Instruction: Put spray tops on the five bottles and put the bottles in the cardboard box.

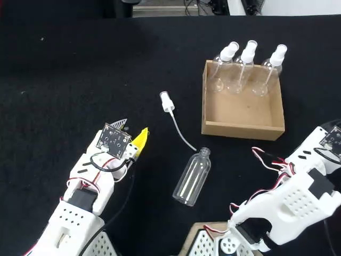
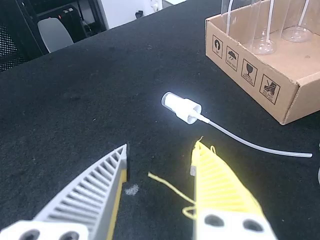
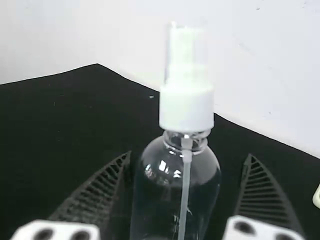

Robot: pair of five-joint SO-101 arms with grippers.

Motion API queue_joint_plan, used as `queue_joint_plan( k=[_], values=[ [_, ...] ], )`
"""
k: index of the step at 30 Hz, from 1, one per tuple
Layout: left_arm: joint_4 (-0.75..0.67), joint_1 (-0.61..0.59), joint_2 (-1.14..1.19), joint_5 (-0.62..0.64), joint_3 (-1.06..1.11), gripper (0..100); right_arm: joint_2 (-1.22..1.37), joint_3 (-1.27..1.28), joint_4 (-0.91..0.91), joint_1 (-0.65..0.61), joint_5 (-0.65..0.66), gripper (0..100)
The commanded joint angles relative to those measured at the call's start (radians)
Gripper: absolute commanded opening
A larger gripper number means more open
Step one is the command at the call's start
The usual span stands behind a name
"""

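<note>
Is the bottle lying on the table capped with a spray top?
No, the bottle has a bare neck; the loose spray top lies beside it.

Glossy clear plastic bottle [image 1: 192, 176]; matt cardboard box [image 1: 242, 129]; rough black cloth table [image 1: 80, 64].

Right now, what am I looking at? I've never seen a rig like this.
Two robot arms sit at a black table. One picture looks down from above; the other two come from cameras on each arm's wrist. On the table: a cardboard box with three capped bottles standing inside, a loose spray top with its tube, and an uncapped bottle lying on its side. The left gripper is open and empty, near the spray top. The right gripper has another capped bottle in it; whether it is clamped, I cannot tell.
</note>
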Motion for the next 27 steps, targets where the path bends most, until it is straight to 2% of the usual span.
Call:
queue_joint_plan(
  k=[1,5,11,21,27],
  values=[
    [0.002,0.004,-0.011,-0.003,0.024,21,-0.067,-0.045,-0.005,-0.012,0.005,28.9],
    [0.002,0.004,-0.011,-0.003,0.024,21,-0.067,-0.042,-0.005,-0.012,0.005,27.3],
    [0.002,0.004,-0.011,-0.003,0.024,21,-0.067,-0.039,-0.005,-0.008,0.006,7.2],
    [0.002,0.004,-0.011,-0.003,0.024,21,-0.111,0.004,-0.020,-0.003,0.006,1.4],
    [0.002,0.004,-0.011,-0.003,0.024,21,-0.372,0.127,0.009,-0.041,0.003,1.1]
  ],
)
